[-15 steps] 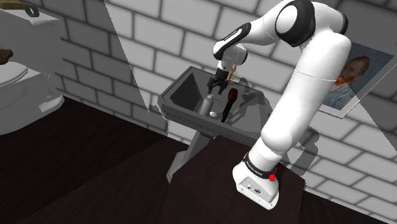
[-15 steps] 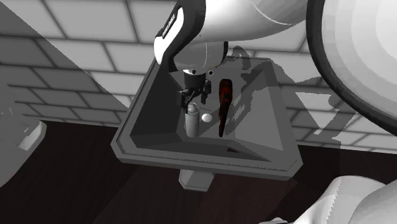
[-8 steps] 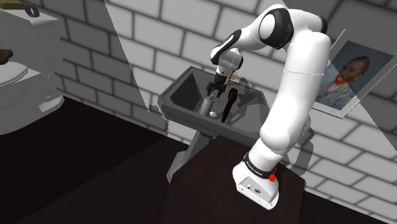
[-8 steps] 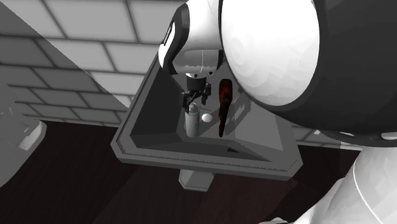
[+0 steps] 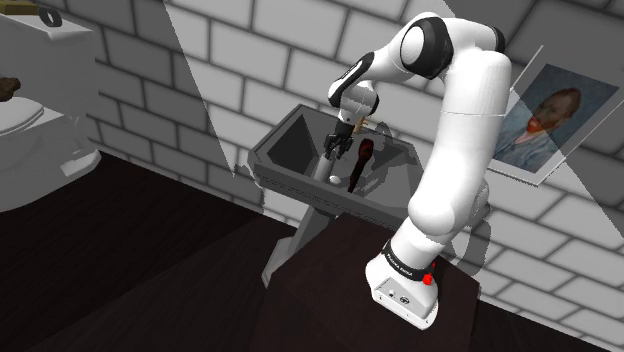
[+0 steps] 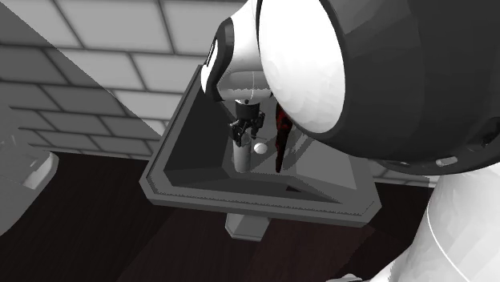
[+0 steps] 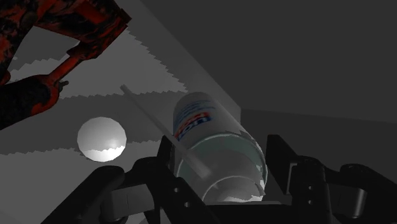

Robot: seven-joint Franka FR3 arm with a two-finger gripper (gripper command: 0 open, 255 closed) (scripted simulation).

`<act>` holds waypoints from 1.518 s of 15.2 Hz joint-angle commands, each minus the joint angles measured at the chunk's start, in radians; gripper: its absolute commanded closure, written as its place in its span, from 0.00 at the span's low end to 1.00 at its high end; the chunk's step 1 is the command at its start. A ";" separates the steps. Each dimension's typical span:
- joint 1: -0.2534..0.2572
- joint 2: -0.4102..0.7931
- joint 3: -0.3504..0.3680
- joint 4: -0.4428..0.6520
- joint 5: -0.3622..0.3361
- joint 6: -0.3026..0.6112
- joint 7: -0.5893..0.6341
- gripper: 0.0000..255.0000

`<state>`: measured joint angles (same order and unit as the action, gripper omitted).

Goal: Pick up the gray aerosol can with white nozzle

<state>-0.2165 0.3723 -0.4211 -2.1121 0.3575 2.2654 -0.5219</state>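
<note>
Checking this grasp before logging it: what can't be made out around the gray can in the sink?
- Gray cylindrical aerosol can: the black gripper covers its nozzle end in the second exterior view.
- Can's printed label: lettering too small to read in the wrist view.
- Red-and-black long tool: cut off by the wrist view's edge; the white arm hides its upper end in the second exterior view.

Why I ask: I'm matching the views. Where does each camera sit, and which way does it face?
Shoulder view: beside and behind the stand, looking down at the sink; the whole arm shows.
Second exterior view: close behind the arm, looking down into the sink; its joint covers the upper right.
Wrist view: at the arm's end, looking along the pincer at the can.
Both exterior views share the sink and pincer.
</note>
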 commanded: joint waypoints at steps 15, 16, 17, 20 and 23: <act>0.019 -0.081 -0.025 0.009 -0.057 -0.079 0.046 1.00; 0.020 -0.090 -0.028 0.011 -0.063 -0.090 0.051 1.00; 0.022 -0.100 -0.030 0.014 -0.070 -0.100 0.057 1.00; 0.027 -0.127 -0.036 0.023 -0.089 -0.132 0.072 1.00; 0.030 -0.146 -0.040 0.031 -0.102 -0.156 0.083 1.00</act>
<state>-0.1876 0.2319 -0.4603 -2.0843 0.2595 2.1171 -0.4421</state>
